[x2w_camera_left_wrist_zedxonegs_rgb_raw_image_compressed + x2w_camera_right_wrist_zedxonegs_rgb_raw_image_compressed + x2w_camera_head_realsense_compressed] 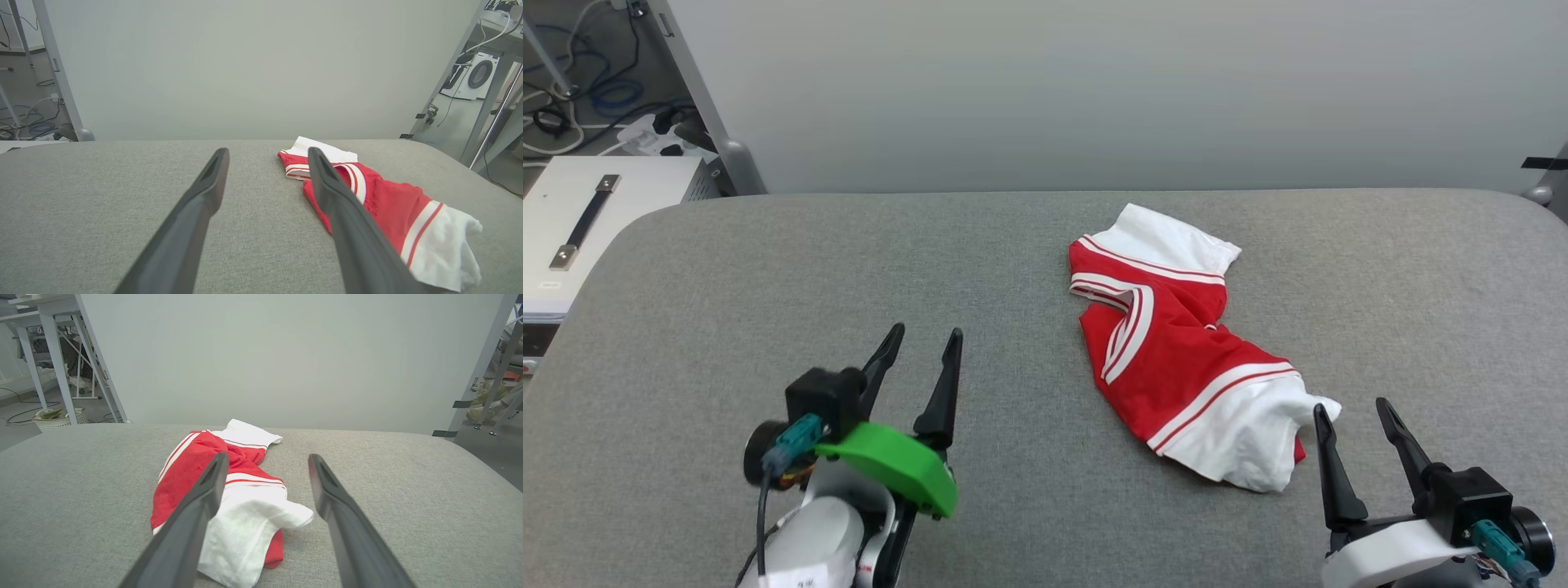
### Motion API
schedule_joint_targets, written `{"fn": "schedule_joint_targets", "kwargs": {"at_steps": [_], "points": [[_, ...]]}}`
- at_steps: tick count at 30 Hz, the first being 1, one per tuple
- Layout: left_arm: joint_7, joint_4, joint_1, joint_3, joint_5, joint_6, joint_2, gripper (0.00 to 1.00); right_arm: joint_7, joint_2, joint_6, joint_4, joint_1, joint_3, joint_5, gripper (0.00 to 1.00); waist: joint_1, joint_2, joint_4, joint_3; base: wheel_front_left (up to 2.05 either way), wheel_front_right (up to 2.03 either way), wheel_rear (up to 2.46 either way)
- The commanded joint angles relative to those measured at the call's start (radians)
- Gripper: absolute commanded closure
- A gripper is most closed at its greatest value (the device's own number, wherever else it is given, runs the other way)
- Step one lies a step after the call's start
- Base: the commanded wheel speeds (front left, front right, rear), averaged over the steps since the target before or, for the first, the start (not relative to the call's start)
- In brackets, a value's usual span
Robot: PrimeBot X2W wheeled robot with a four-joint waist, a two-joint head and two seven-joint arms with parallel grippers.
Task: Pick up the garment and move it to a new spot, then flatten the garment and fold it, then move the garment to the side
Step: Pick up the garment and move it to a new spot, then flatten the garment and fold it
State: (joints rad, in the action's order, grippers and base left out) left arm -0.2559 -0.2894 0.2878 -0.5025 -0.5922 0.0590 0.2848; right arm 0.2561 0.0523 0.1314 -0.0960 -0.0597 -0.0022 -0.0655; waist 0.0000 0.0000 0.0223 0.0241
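While the garment (1176,359) is seen crumpled on the worktop (768,286), its long axis running from far-left to near-right, its near white end is found just beside the right hand (1350,406); the left hand (926,329) is seen well apart, and both are held wide and empty

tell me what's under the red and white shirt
The garment lies crumpled on the grey padded table, and that grey cloth shows all around its edges. Whatever sits beneath the bunched folds is covered, so nothing more can be told.
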Motion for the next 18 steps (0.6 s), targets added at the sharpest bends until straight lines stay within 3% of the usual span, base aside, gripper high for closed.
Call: {"fn": "schedule_joint_targets", "kwargs": {"at_steps": [1,9,18], "points": [[-0.006,0.025,-0.05,0.031,0.03,0.011,-0.007,0.0,0.006,-0.002,-0.001,0.001,-0.012,0.002,0.006,0.0,0.0,0.0,0.001,0.007,0.0,0.0,0.0],[-0.006,0.137,-0.229,0.199,0.156,-0.043,-0.1,0.0,0.006,-0.002,-0.001,-0.005,-0.019,0.015,-0.002,0.0,0.0,0.0,-0.003,0.013,0.0,0.0,0.0],[-0.006,0.123,-0.243,0.277,0.239,-0.126,-0.157,0.0,-0.001,-0.002,-0.001,-0.011,-0.018,0.029,0.014,0.0,0.0,0.0,0.011,0.0,0.0,0.0,0.0]]}}
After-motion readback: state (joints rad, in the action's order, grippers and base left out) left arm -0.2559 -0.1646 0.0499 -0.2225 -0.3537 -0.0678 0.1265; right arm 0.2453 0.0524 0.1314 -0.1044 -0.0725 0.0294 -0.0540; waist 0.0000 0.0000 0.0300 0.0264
